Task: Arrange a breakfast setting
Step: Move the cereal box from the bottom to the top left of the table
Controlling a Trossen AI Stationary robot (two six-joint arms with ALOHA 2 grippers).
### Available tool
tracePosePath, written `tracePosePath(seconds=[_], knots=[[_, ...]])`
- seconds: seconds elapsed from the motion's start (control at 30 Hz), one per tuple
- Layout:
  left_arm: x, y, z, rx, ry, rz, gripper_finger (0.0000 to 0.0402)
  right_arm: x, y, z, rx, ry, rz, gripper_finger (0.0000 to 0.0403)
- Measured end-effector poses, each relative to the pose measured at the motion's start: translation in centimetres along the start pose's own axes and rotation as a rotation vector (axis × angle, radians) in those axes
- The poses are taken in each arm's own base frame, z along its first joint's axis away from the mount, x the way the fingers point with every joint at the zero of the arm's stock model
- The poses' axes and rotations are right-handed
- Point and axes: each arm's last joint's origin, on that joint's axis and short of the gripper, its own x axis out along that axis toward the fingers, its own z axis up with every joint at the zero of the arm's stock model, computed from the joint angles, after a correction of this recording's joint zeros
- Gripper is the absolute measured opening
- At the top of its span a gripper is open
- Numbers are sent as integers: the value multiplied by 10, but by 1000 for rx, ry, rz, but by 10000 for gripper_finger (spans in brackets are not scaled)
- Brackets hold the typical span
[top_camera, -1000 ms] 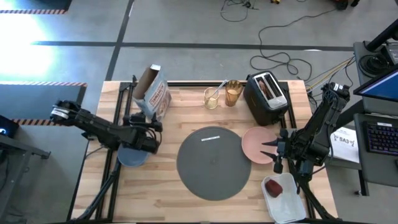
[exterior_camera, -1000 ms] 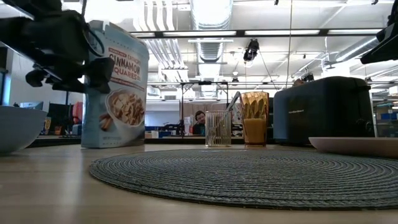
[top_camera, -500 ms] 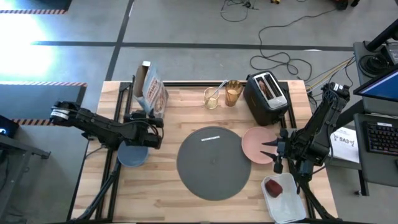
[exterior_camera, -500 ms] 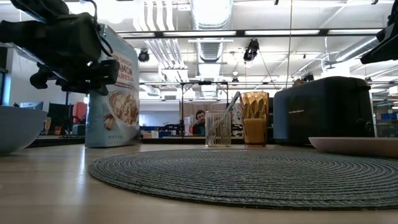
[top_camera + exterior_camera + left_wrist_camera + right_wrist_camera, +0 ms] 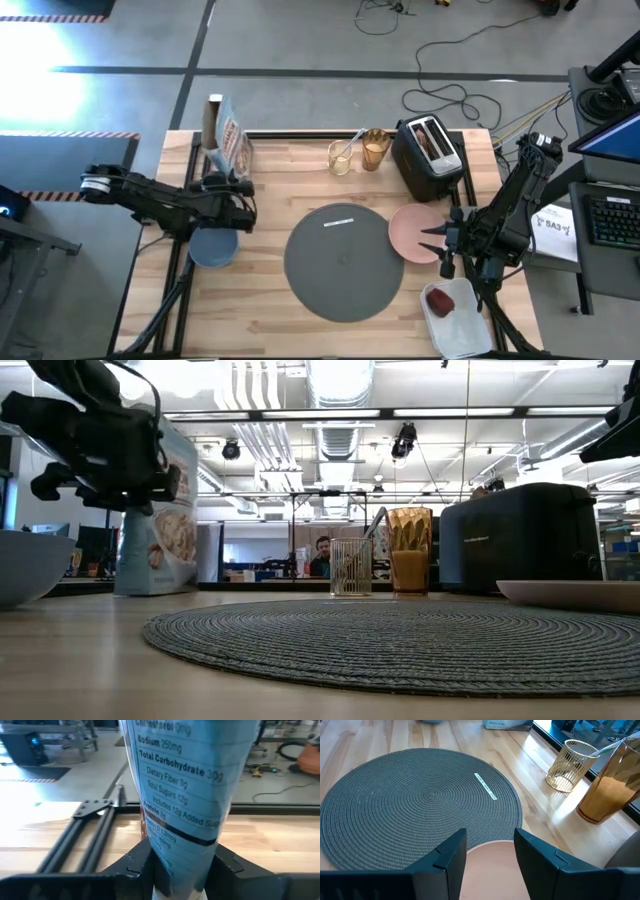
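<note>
My left gripper is shut on a blue cereal box at the table's far left. A small blue bowl sits just near of that gripper. The round dark-grey mat lies mid-table. At the mat's right edge lies the pink plate, and my right gripper hovers open well above it, touching nothing. The amber tumbler and a wire cup holding the spoon stand at the far edge. No toast sticks up from the black toaster. A red apple lies in the white tray. My left gripper pinches the cereal box between its two fingers, one on each broad face, with the narrow nutrition panel facing the wrist. The fingers come nearly level from the table's near side. The box walls draw in between them. The box stands about upright, and I cannot tell whether its bottom is clear of the table.
The black toaster stands at the far right. A white tray sits at the near right corner. A dark metal frame runs along the table's left side. Bare wood shows on the near left.
My left gripper has swung toward the table's far left corner with the cereal box. The box has shifted left and turned about its upright line, so its printed front now faces the low camera at more of a slant.
</note>
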Motion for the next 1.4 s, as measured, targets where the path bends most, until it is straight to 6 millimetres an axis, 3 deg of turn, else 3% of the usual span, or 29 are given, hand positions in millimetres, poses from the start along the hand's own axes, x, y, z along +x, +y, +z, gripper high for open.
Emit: tracePosePath(seconds=[0.4, 0.7, 1.0, 1.4], knots=[[3, 21, 7, 29, 37, 147, 106, 0, 0, 0, 0, 0, 0, 155], [2, 16, 10, -42, 70, 152, 114, 0, 0, 0, 0, 0, 0, 155], [-4, 4, 22, 21, 146, 145, 182, 0, 0, 0, 0, 0, 0, 155], [-15, 1, 22, -86, 335, 197, 281, 0, 0, 0, 0, 0, 0, 155]])
